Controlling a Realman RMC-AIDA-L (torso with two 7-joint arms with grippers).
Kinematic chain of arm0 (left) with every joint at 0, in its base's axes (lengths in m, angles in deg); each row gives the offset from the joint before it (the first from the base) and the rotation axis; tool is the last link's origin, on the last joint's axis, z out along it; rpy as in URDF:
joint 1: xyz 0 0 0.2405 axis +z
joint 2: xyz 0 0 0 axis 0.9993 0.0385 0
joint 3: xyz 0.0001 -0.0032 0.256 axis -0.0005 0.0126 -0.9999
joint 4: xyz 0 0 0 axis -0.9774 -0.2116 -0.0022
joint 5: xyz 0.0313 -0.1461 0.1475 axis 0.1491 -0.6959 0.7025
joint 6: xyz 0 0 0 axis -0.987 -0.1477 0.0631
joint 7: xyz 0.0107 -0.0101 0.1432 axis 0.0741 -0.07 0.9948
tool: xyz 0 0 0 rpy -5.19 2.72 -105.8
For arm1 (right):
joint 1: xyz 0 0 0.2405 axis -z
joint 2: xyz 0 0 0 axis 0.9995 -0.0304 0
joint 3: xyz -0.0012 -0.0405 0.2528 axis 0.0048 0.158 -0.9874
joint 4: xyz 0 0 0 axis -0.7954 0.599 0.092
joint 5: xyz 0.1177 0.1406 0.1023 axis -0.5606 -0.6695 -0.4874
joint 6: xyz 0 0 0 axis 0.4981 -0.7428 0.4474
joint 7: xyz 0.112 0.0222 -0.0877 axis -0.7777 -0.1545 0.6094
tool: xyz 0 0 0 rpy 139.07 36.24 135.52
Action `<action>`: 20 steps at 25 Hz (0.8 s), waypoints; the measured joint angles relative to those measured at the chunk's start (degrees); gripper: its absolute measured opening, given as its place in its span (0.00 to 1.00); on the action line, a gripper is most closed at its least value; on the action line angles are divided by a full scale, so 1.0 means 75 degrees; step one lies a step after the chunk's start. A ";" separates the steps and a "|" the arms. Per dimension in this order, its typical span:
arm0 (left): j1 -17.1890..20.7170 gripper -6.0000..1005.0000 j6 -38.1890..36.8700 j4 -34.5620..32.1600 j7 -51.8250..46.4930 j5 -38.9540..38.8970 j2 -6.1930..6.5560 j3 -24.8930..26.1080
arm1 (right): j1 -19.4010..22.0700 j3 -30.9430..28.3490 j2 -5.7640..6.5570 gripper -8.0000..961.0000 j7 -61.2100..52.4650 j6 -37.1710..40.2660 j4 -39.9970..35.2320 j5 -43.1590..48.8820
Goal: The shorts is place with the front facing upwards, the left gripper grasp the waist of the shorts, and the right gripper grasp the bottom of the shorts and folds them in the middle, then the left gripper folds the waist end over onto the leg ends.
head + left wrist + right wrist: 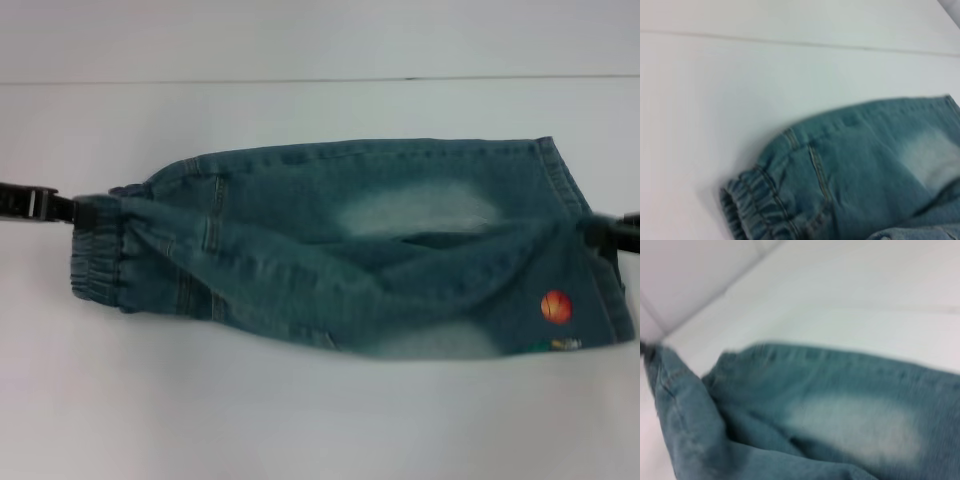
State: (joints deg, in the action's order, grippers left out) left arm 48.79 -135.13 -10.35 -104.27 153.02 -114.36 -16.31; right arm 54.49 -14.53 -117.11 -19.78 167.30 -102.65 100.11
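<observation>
The blue-green denim shorts [350,250] lie lengthwise across the white table, with a fold of cloth pulled over their middle. The gathered waist [100,265] is on the left and the leg ends [565,175] are on the right, next to an orange embroidered ball [556,306]. My left gripper [85,211] comes in from the left edge and is shut on the waist. My right gripper [603,232] at the right edge is shut on a leg hem. The left wrist view shows the ruched waist [752,205]. The raised waist end shows in the right wrist view. My left gripper's fingertips appear at the left edge of that view.
The white table [300,420] spreads on all sides of the shorts. A thin seam line [300,80] crosses it at the far side. Nothing else stands on it.
</observation>
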 joint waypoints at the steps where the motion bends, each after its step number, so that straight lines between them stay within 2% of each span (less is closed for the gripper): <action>1: -0.0001 0.10 0.0118 0.0058 -0.0001 -0.0026 0.0001 0.0026 | 0.0080 -0.0009 -0.0019 0.09 0.0105 -0.0187 0.0158 -0.0303; 6: -0.0002 0.10 0.0722 0.0369 0.0009 -0.0139 -0.0017 0.0032 | 0.0163 -0.0070 -0.0076 0.09 0.0411 -0.0897 0.0700 -0.1074; 11: -0.0003 0.10 0.1243 0.0515 0.0070 -0.0177 -0.0071 -0.0009 | 0.0156 -0.0092 -0.0265 0.10 0.0470 -0.1664 0.0749 -0.1648; 17: 0.0061 0.10 0.1786 0.0553 0.0089 -0.0264 -0.0125 -0.0012 | 0.0043 -0.0072 -0.0370 0.11 0.0503 -0.2329 0.0982 -0.1999; 20: 0.0085 0.11 0.2009 0.0626 0.0113 -0.0313 -0.0149 -0.0021 | -0.0014 -0.0064 -0.0473 0.11 0.0507 -0.2614 0.1009 -0.2238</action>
State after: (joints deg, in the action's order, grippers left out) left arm 49.43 -120.06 -5.66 -103.42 150.68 -115.48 -16.47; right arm 54.38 -15.01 -120.66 -15.98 147.69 -95.08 83.33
